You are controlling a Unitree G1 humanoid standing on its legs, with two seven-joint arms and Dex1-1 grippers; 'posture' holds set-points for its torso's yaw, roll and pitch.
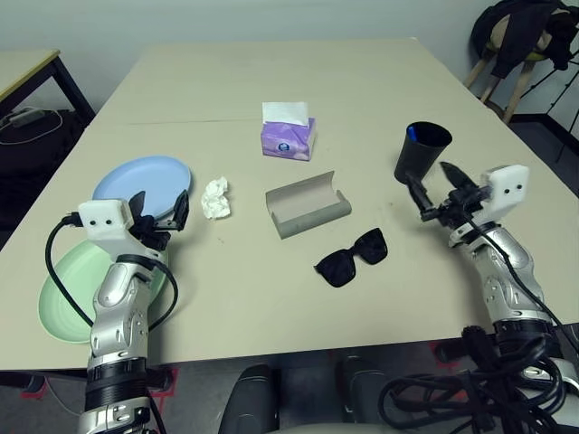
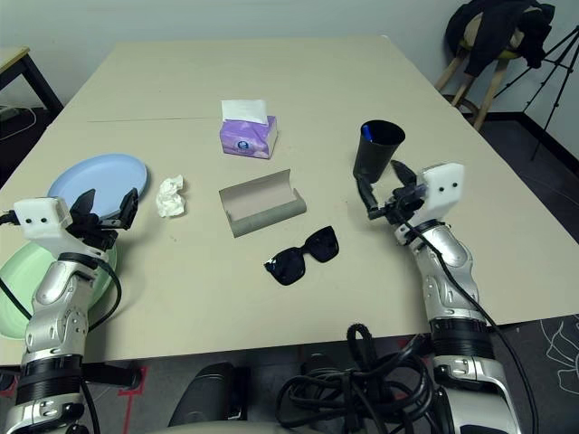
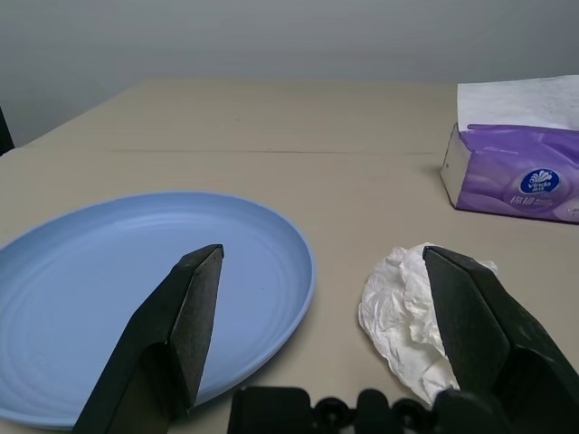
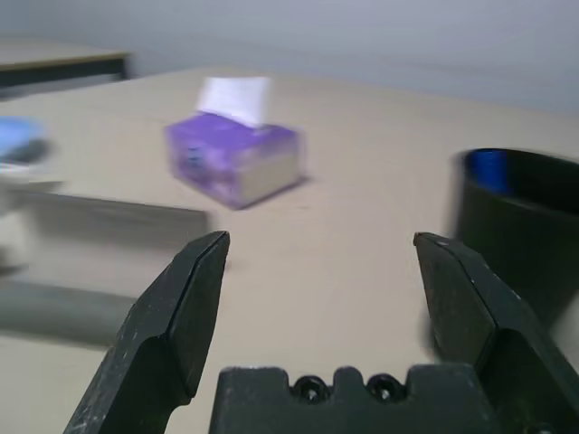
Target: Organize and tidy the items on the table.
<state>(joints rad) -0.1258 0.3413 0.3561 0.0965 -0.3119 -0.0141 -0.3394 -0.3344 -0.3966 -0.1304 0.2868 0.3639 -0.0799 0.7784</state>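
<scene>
Nearest the robot, the pale green plate (image 1: pixel 59 298) is sitting at the table (image 1: pixel 235 307) edge under the left arm, with the pale blue plate (image 1: pixel 136 181) just behind it. The left gripper (image 1: pixel 161 210) is hovering over the blue plate's rim, fingers spread wide, nothing in them. Black sunglasses (image 1: pixel 352 258) are lying mid-table, the open grey glasses case (image 1: pixel 308 206) just behind, tissue wad (image 1: pixel 216 198) left of it. The right gripper (image 1: pixel 432 189) is hanging open and empty beside the black cup (image 1: pixel 421 152), which has the blue pen (image 1: pixel 412 134) in it. Farthest back is the purple tissue box (image 1: pixel 289 136).
</scene>
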